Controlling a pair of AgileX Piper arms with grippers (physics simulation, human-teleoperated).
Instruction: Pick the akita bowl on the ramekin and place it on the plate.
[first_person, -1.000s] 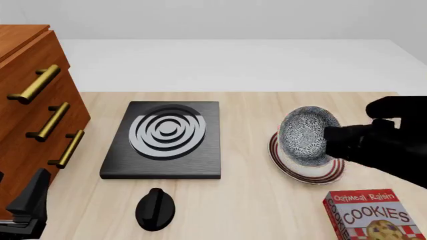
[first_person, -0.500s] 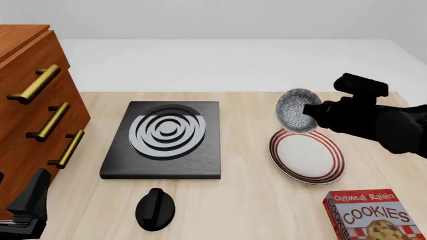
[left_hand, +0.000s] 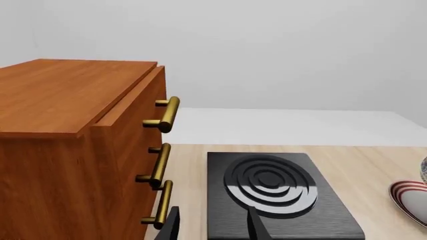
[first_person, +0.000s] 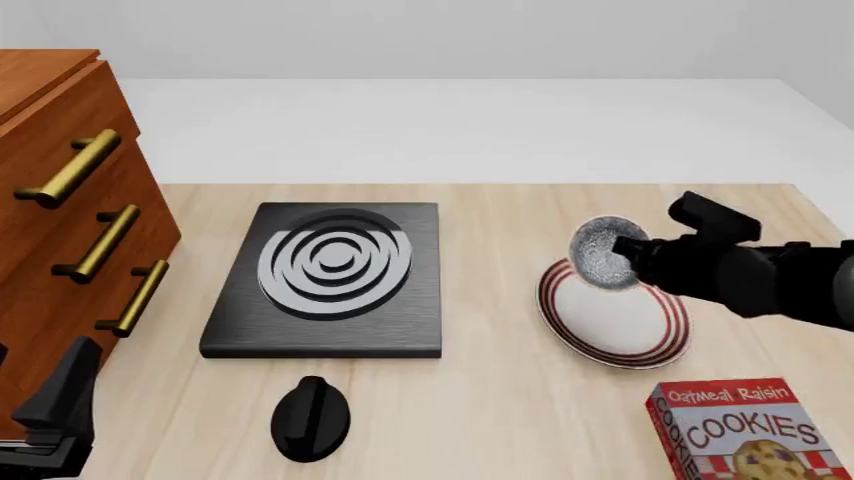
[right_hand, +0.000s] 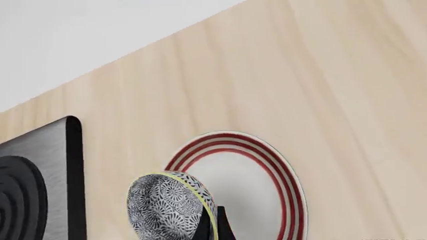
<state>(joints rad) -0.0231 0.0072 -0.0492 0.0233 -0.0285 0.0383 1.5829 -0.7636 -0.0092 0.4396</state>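
My right pincer (first_person: 627, 256) grips the akita bowl (first_person: 603, 252) by its rim, right of centre in the front view, above the upper-left edge of the plate (first_person: 663, 340). The bowl is tipped on edge, its opening turned away to the right. My left pincer (first_person: 47, 415) sits at the lower left, jaws apart, holding nothing.

Speckled grey akita bowl (first_person: 605, 252); seemingly red-striped plate (first_person: 654, 341).
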